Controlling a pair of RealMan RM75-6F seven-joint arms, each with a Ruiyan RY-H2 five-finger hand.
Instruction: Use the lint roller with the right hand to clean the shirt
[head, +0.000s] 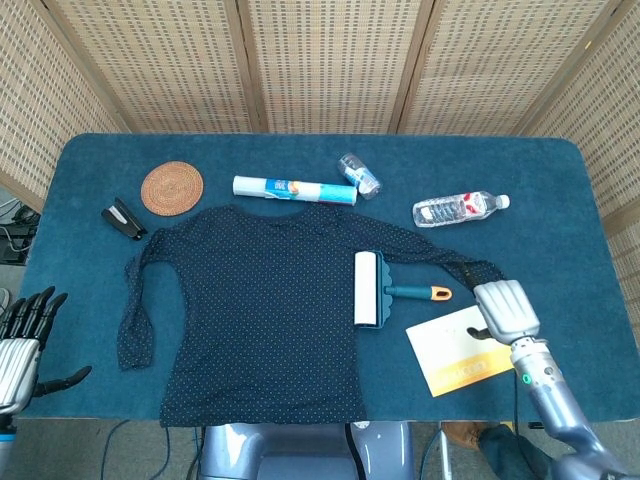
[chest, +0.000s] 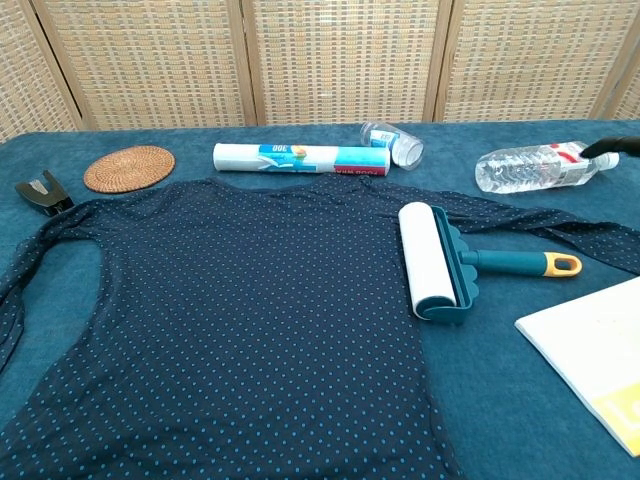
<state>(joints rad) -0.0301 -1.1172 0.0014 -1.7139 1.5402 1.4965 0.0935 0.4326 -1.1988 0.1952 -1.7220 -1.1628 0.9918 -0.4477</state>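
While the shirt (head: 265, 310) is lying flat and spread out in the middle of the blue table (head: 560, 200), the roller (head: 380, 290) is resting on the shirt's right side, with its white roll on the dotted cloth and its teal handle with the orange tip pointing away from the shirt toward the right hand (head: 505, 308). That hand is hanging just past the end of the shirt's right sleeve and over the top corner of the pad (head: 455, 355), near the roller's handle tip but not touching it. Only its silver back and dark thumb are showing from the head view, so I cannot tell how its fingers are lying; in the chest view just a dark tip is peeking in at the right edge by the bottle (chest: 540, 165). The left hand (head: 22, 340) is staying off the table, well apart from the shirt's left sleeve, holding nothing, with its dark fingers spread wide. Above the shirt's neck a white tube (head: 294, 189) is lying on its side, and a small clear cup (head: 359, 175) is lying just beside the tube's right end. A round mat (head: 172, 187) is sitting up and to the left of the shirt, and a black clip (head: 124, 218) is lying near the left shoulder.
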